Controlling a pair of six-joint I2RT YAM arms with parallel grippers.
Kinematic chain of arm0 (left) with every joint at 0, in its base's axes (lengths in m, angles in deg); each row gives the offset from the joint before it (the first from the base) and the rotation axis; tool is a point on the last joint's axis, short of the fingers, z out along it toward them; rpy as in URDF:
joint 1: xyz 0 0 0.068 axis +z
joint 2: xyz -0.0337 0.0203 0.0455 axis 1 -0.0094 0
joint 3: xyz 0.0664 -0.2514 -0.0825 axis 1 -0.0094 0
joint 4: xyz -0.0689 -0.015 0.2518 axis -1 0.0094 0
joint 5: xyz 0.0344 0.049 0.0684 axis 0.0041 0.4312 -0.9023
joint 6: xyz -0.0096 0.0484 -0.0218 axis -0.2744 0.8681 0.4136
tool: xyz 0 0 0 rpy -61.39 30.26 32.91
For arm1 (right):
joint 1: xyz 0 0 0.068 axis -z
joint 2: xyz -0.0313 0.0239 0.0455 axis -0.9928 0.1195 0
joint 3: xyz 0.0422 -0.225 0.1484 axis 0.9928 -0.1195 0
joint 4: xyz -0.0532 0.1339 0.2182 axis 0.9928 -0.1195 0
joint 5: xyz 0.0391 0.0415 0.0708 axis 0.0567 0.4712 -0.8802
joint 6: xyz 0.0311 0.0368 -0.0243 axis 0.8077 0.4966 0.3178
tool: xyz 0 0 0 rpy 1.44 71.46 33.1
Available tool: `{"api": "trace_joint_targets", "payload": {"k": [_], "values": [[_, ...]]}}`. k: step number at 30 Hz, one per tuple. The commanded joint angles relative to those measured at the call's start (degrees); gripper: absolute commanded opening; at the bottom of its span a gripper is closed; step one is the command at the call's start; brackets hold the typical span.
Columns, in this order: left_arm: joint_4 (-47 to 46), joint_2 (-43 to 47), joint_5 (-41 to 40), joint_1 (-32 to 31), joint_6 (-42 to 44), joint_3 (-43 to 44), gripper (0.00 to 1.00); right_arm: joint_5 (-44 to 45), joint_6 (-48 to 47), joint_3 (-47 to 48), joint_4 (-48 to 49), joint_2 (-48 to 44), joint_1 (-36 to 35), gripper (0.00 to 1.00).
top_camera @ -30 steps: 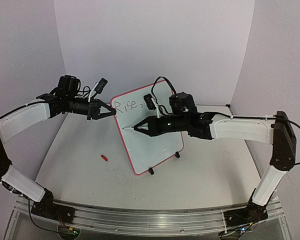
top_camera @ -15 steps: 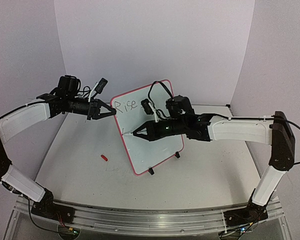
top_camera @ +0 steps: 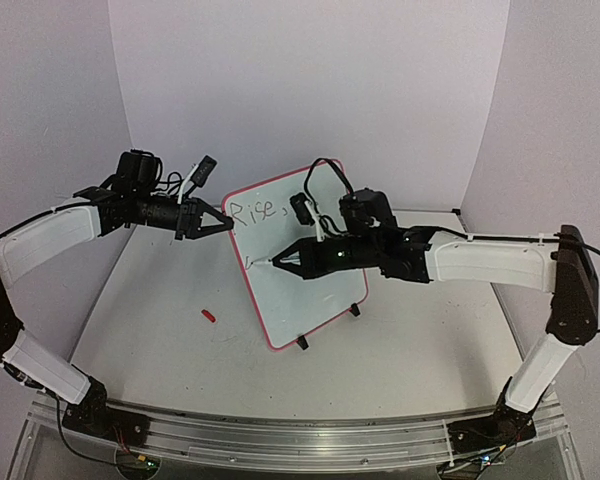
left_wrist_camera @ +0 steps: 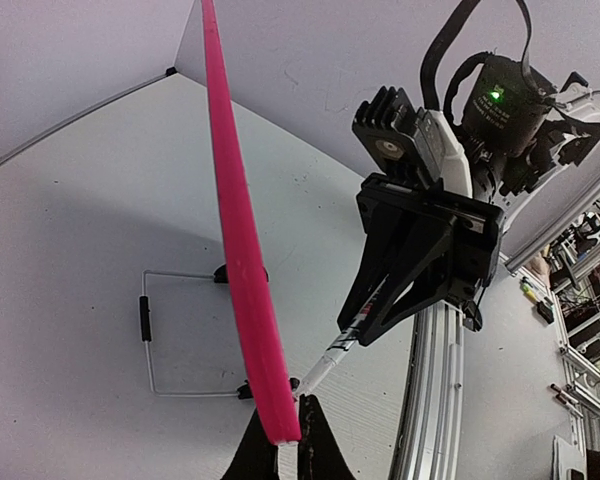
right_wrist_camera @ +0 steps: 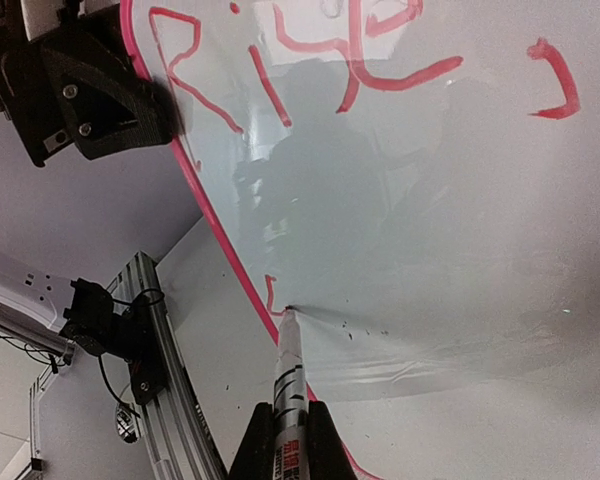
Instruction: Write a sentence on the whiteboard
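Note:
The whiteboard (top_camera: 320, 290) stands tilted on small black feet, with a thin red rim. Its first line reads "Rise," (top_camera: 258, 211), red in the right wrist view (right_wrist_camera: 310, 60). A short new stroke (right_wrist_camera: 273, 293) sits low at the left edge, where the second line starts. My left gripper (top_camera: 226, 224) is shut on the board's upper left rim (left_wrist_camera: 242, 250). My right gripper (top_camera: 292, 258) is shut on the marker (right_wrist_camera: 288, 370). The marker's tip touches the board just right of the new stroke. The marker also shows in the left wrist view (left_wrist_camera: 342, 350).
A small red marker cap (top_camera: 209, 315) lies on the table left of the board. A wire stand (left_wrist_camera: 148, 335) props the board from behind. An aluminium rail (top_camera: 300, 435) runs along the near edge. Backdrop walls close the back and sides.
My right gripper has moved the marker from the board's left edge down and a little right, leaving a short stroke at the start of the second line. The left arm has not moved.

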Motion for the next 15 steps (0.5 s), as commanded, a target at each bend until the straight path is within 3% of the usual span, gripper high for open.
{"api": "trace_joint_targets", "payload": {"k": [1, 15], "values": [[4.7, -1.5, -0.8, -2.5, 3.3, 0.0, 0.0, 1.0, -0.6, -0.5, 0.9, -3.5, 0.3, 0.0], [5.0, -1.7, -0.9, -2.8, 3.5, 0.1, 0.0, 6.4, 0.2, 0.2, 1.4, -2.2, 0.5, 0.0]]}}
